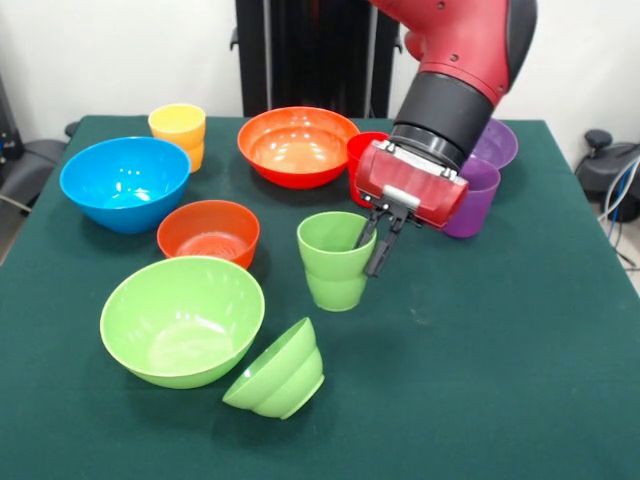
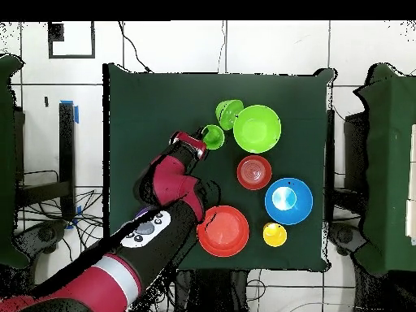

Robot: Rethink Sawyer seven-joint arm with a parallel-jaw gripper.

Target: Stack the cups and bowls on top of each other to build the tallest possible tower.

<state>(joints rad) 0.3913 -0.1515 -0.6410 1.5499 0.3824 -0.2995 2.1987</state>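
We see a small ribbed light-green plastic bowl [image 1: 276, 372] tipped beside the large green bowl [image 1: 182, 320] | gripper [image 1: 378, 245] straddling the light-green plastic tumbler's [image 1: 334, 262] rim, fingers slightly parted.

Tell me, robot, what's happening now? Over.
Claw closed, straddling the green cup's rim. Cup upright, held just above the table. No tower yet. Small green bowl tipped sideways nearby.

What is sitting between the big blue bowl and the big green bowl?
In the front view, the small orange-red bowl sits upright between the blue bowl and the big green bowl. The overhead view shows the same.
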